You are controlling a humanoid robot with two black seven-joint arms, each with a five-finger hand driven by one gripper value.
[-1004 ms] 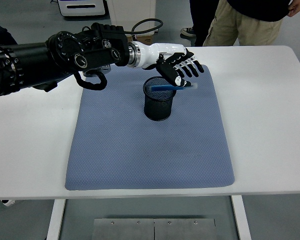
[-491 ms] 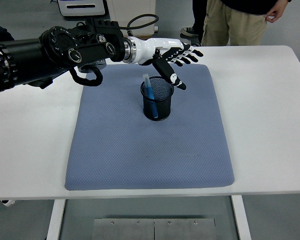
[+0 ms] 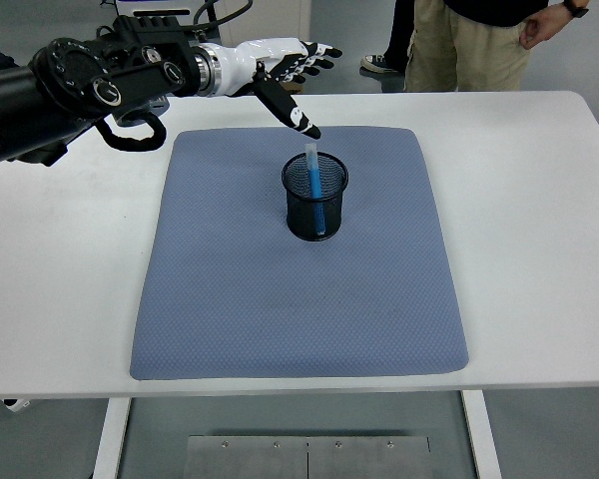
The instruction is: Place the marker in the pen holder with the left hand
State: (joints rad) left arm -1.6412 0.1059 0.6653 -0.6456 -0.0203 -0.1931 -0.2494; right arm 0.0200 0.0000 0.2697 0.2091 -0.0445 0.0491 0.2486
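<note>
A blue marker (image 3: 313, 190) stands in the pen holder (image 3: 315, 198); the left robot hand (image 3: 285, 72) (fingers spread, empty) hovers at its 11 o'clock.

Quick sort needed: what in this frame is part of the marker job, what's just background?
Part of the job:
- left hand, fingers spread, holding nothing
- blue marker, standing in the holder
- black mesh pen holder

Just there:
- blue mat under the holder
- white table
- person at the far edge

Black arm (image 3: 70, 85), white-and-black hand (image 3: 280, 68)
</note>
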